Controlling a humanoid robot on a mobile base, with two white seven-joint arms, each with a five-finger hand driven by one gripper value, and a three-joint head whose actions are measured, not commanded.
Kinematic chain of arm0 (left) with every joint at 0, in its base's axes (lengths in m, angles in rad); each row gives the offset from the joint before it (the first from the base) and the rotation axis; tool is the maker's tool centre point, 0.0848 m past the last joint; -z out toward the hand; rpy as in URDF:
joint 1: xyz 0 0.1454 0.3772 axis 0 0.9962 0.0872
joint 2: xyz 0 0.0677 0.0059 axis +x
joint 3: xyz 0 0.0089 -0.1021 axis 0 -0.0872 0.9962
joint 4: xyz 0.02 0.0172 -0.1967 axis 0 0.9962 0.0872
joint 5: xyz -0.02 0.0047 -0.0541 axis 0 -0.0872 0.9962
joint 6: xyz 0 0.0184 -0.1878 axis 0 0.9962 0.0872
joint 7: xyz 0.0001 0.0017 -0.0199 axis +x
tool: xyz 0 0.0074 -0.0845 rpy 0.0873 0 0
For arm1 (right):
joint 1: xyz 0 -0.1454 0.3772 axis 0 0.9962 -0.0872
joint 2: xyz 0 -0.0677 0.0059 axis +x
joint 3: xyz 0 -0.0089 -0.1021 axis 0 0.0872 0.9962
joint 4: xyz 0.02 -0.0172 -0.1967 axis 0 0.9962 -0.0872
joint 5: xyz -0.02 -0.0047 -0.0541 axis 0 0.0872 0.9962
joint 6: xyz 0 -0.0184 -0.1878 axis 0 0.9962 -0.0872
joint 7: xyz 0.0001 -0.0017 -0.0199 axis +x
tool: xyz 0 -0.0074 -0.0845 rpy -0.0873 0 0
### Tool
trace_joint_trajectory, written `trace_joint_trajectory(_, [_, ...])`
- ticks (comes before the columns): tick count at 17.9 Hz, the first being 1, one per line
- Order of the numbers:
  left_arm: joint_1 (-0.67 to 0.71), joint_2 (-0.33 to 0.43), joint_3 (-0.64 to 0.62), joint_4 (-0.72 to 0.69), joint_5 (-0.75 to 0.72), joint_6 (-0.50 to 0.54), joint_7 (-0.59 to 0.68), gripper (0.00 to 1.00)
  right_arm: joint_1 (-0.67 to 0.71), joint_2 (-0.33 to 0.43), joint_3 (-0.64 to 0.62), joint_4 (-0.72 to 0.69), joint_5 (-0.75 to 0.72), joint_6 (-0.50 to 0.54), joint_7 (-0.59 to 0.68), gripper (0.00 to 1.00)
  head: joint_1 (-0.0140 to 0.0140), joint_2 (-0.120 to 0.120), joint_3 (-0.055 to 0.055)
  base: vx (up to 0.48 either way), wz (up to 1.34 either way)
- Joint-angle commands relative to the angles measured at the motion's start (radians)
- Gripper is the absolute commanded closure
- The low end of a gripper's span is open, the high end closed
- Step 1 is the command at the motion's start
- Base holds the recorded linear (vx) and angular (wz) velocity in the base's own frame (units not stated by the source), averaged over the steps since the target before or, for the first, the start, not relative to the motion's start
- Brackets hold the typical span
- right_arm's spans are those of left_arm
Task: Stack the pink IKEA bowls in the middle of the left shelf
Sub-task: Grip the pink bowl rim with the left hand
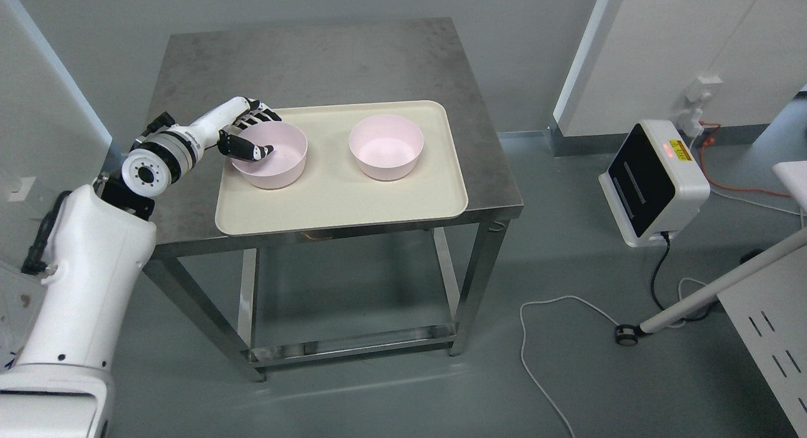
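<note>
The robot's left hand point(251, 134), black-fingered on a white forearm, is clamped on the far-left rim of a pale pink round plastic bowl point(272, 156): the thumb point(249, 149) hooks down inside the bowl while the other fingers point(260, 116) curl over the rim's outer side, so the wall is pinched between them. This bowl sits upright on the left part of a cream rectangular plastic tray point(334, 201), directly under the hand. A second pale pink round bowl point(386, 147) stands upright on the same tray, well apart to the hand's right, not touching the first. The tray lies on a grey stainless-steel table point(315, 63) that extends beyond the hand on every side. Far to the right of the hand, on the grey floor, stands a white box-like device with a black front panel point(652, 181); a small yellow label on its top is too small to read. No brand mark or writing shows on either bowl or the tray.
</note>
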Motion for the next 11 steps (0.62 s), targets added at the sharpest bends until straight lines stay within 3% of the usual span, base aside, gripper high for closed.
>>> trace_joint_trajectory(1, [-0.014,-0.011,-0.05,0.04,-0.008,-0.042,0.0,0.74,0.0,-0.017,-0.009,0.0,0.008,0.001,-0.001,0.0,0.0,0.0,0.0,0.0,0.0])
trace_joint_trajectory(7, [-0.015,-0.03,-0.01,0.046,-0.006,-0.123,0.0,0.99,0.0,-0.017,-0.009,0.0,0.008,0.001,-0.001,0.0,0.0,0.0,0.0,0.0,0.0])
trace_joint_trajectory(11, [-0.035,-0.045,0.056,0.04,-0.003,-0.123,0.0,1.0,0.0,-0.017,-0.009,0.0,0.008,0.001,-0.001,0.0,0.0,0.0,0.0,0.0,0.0])
